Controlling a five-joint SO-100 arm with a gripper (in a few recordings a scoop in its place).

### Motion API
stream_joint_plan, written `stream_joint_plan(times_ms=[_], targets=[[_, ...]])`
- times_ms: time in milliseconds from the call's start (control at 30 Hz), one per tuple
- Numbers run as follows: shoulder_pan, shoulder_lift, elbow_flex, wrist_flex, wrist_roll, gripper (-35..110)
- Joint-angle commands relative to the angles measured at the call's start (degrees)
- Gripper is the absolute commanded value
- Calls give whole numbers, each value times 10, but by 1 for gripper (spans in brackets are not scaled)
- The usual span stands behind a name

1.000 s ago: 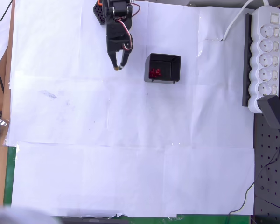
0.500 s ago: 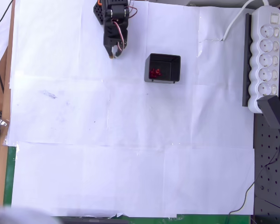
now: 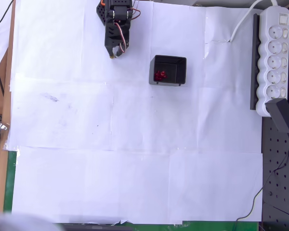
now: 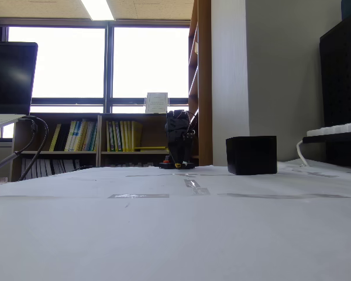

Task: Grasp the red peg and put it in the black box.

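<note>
A: Item one, the table [image 3: 135,183]: covered in taped white paper sheets, bare across its middle and lower part in the overhead view.

B: Item two, the power strip [image 3: 274,57]: long, white, at the 3 o'clock edge, well apart from the work.

A: Item three, the arm [image 3: 116,19]: black, folded back compactly over its base at 12 o'clock. In the fixed view it stands as a dark upright bundle [image 4: 179,140] just left of the box.

B: Item four, the black box [image 3: 168,70]: square, thick-walled, open side up, at about 4 o'clock from the arm.

A: Item five, the tool [image 3: 116,54]: pointing toward 6 o'clock, tips drawn close together, nothing visible between them; whether fully pressed together I cannot tell.

B: Item six, the red peg [image 3: 159,75]: a small red cluster lies inside the black box, toward its 8 o'clock corner. No loose peg is visible on the paper.

A: Risk entry: the job looks done. If another reach begins from this tucked pose, the tool could clip the near wall and shove the light box, since the two sit near each other.
</note>
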State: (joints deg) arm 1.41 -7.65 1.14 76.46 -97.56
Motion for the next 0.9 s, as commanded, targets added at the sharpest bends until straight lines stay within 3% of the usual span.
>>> stream_joint_plan(times_ms=[0, 867], targets=[[-8, -53, -46, 44, 126, 0], [-38, -53, -46, 53, 120, 0]])
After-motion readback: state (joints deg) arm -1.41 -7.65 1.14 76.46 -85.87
